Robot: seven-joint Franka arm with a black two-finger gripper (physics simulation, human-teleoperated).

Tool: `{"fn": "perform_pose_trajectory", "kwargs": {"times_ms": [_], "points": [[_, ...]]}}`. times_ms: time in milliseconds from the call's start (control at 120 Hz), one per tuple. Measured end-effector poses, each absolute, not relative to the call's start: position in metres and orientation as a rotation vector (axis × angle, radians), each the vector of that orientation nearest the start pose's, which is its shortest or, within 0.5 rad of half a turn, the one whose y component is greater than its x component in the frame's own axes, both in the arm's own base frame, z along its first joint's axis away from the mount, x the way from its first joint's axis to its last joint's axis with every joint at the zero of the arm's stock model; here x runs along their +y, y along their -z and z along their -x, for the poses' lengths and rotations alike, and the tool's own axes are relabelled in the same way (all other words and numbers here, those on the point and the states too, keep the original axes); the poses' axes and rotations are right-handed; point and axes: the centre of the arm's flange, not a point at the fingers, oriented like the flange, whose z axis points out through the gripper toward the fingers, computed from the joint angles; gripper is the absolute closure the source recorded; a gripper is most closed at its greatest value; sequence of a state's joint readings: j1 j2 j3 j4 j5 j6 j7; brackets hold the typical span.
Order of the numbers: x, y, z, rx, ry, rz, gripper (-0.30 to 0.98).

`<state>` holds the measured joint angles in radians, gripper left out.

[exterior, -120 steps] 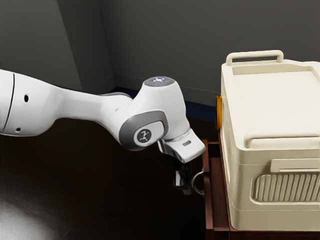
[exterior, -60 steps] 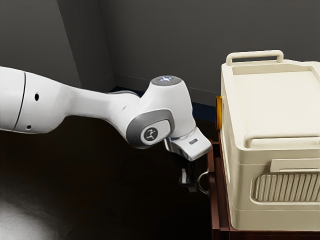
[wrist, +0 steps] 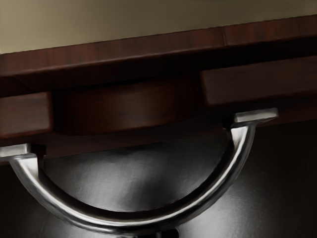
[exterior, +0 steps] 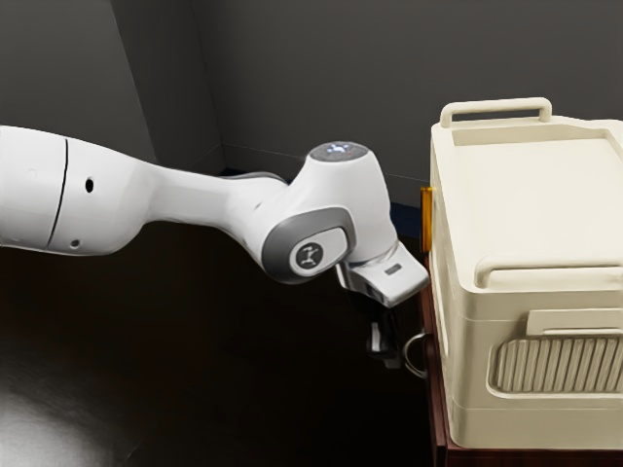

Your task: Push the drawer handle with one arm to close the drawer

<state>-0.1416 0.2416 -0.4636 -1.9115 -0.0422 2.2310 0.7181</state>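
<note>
Steadily, the drawer is travelling in! Against the frame from 0.5 seconds back, its front sits farther toward the exterior view's right, tucked closer to the brown cabinet, and the slice of open drawer has narrowed down to a dark seam. Along with it comes the curved metal handle, fixed by its 2 ends to the drawer front, and the white arm reaches farther across too. The black gripper is low down, right beside the handle; whether it is clenched or released, I can't tell, and contact with the metal is hard to make out. Meanwhile the cream box holds its spot on top, and so does the yellow thing, partly hidden behind it. That box runs off the exterior view's right edge, the cabinet is cut off below, and shadow swallows the gap above the drawer front in the wrist view, so whether it's fully home can't be called.
</note>
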Motion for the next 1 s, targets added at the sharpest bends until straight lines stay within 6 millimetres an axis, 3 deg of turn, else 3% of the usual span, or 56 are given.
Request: {"fn": "perform_pose_trajectory", "kwargs": {"times_ms": [250, 650, 717, 767, 842, 892, 942, 1000], "points": [[-0.345, -0.385, -0.518, 1.963, 0.167, 2.629, 0.79], [-0.348, -0.389, -0.525, 1.964, 0.188, 2.624, 0.79], [-0.339, -0.389, -0.524, 1.945, 0.176, 2.624, 0.79], [-0.310, -0.394, -0.517, 1.882, 0.153, 2.633, 0.79], [-0.244, -0.446, -0.511, 1.708, 0.175, 2.652, 0.79], [-0.199, -0.529, -0.497, 1.555, 0.276, 2.635, 0.79], [-0.191, -0.617, -0.468, 1.506, 0.369, 2.584, 0.78], [-0.163, -0.677, -0.437, 1.449, 0.375, 2.585, 0.65]]}}
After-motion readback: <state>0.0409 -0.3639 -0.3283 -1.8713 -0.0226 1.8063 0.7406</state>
